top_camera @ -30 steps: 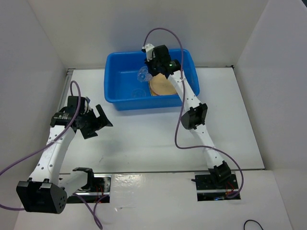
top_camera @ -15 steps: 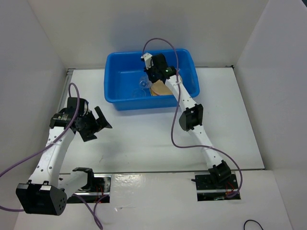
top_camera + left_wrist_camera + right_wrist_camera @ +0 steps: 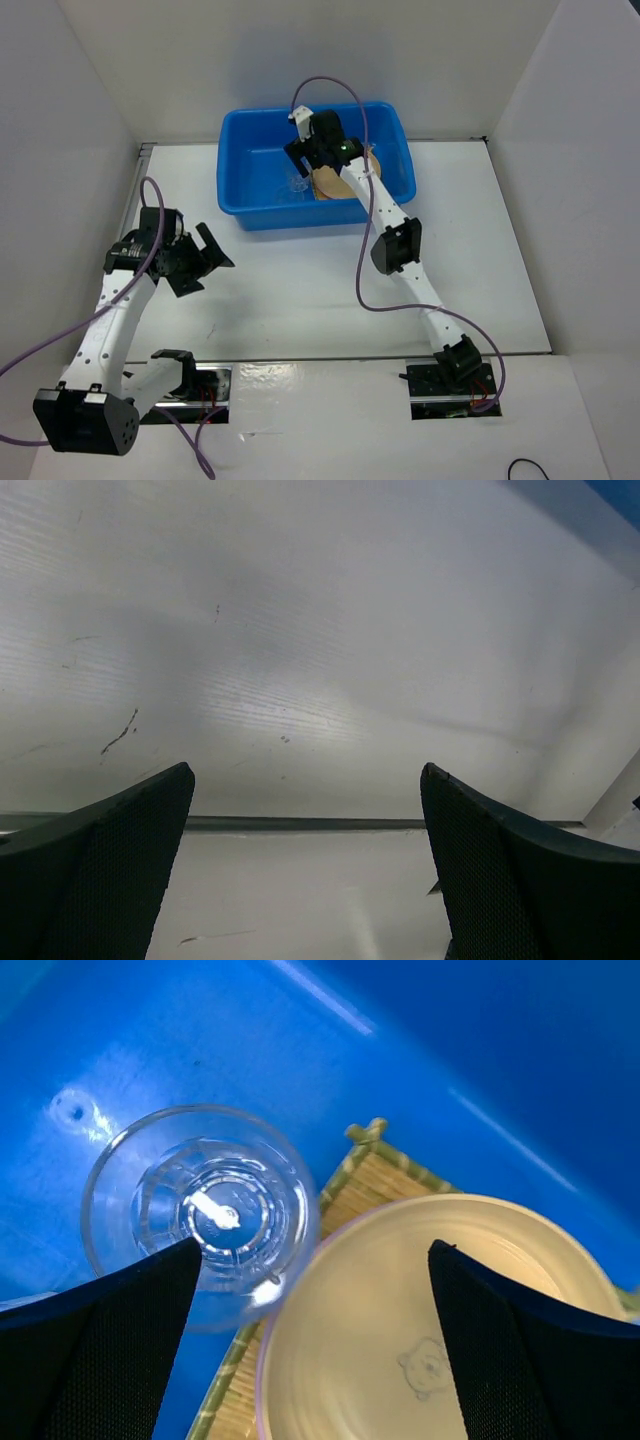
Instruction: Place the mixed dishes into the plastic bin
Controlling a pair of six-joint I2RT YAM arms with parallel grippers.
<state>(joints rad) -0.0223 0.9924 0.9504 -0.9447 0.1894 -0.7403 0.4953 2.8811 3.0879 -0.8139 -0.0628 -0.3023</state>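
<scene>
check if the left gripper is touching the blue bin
Apart: the top view shows bare table between the open left gripper and the plastic bin.

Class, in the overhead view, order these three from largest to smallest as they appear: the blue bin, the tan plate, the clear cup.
1. Blue bin, by far the largest.
2. Tan plate, clearly smaller.
3. Clear cup, the smallest.

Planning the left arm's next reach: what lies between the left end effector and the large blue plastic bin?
Only bare white tabletop. The top view shows nothing else from the open left end effector up to the large blue plastic bin.
</scene>
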